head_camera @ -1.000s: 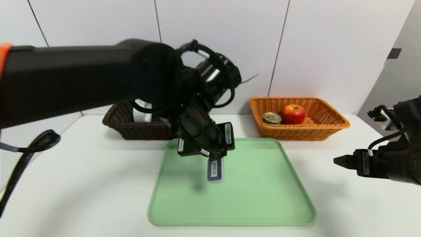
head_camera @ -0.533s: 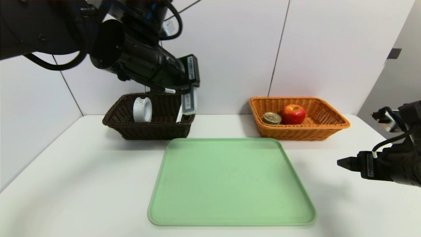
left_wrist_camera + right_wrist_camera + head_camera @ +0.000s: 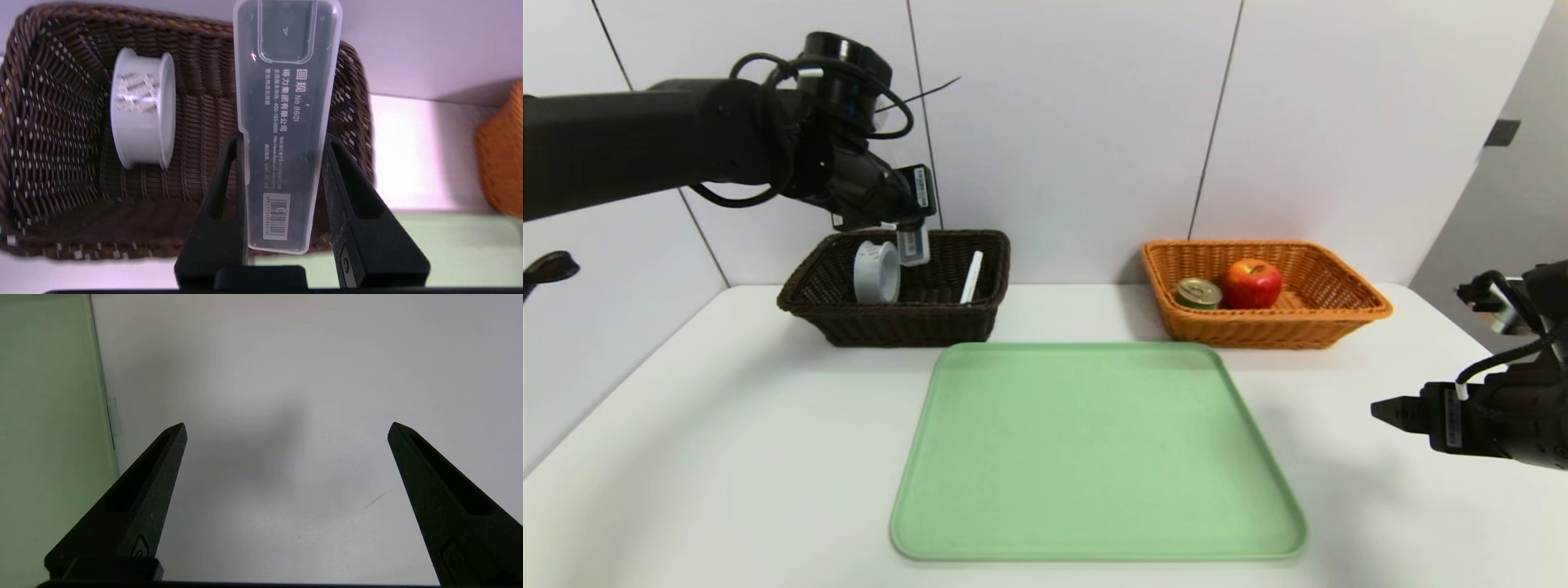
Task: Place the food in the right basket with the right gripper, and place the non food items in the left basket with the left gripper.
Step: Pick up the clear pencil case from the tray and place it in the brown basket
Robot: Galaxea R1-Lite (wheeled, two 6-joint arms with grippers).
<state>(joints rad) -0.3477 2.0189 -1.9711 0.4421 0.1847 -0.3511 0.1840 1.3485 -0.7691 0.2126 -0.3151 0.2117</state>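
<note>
Case (image 3: 286,134) hangs clamped by its long edges in the left end effector (image 3: 907,233), closed on it above the dark basket (image 3: 849,327), near its back rim. Inside stand the tape roll (image 3: 876,272) and pen (image 3: 971,278). Dropped from here, the case could strike the roll or tip over the back rim against the wall; the clear floor lies between roll and pen. Apple (image 3: 1251,282) and tin (image 3: 1197,292) sit in the orange basket (image 3: 1339,314). Right end effector (image 3: 1376,408) hovers wide open and empty over the surface (image 3: 286,375), beside the bare tray (image 3: 1094,457).
</note>
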